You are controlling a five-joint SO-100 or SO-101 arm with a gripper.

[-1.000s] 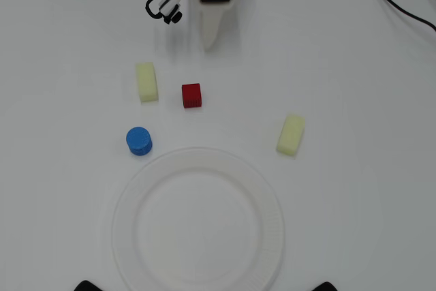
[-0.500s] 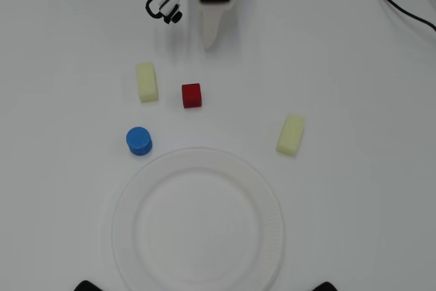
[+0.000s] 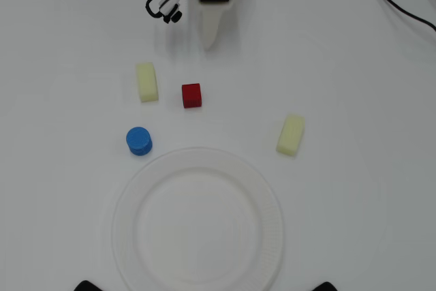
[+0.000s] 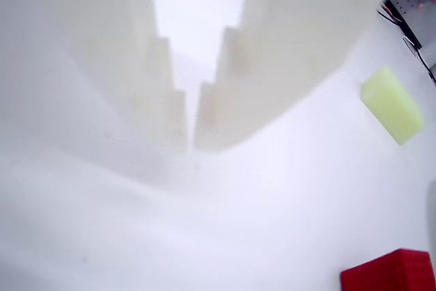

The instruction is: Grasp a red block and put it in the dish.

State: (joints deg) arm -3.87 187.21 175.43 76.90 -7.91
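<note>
Red block (image 3: 191,95) sits free on the white worktop (image 3: 354,66), nothing holding it, a short way out in front of the tool (image 3: 210,44) and slightly to its left in overhead view; wrist view catches only its top at the bottom-right corner (image 4: 392,272). Tool is empty w/ fingers (image 4: 163,93) nearly together, only a thin slit btw the tips, so effectively closed, sitting low near the worktop.

Nearest neighbour: pale yellow block (image 3: 146,81) just beside the red one, further left in overhead. Further out: blue cylinder (image 3: 139,141), then a 2nd yellow block (image 3: 291,135) off to the right. Farthest: the dish (image 3: 197,219), empty, well apart from the tool.

Risks, as I judge:
- Jaws need to spread before descent; if not, tips land on top of the cube and shove it.
- Block is off the tool's centre line, so w/o realigning one finger may clip an edge and spin it.
- Yellow block close by could get knocked or pinched along w/ the red one.
- Carry path to dish passes near the blue cylinder.
</note>
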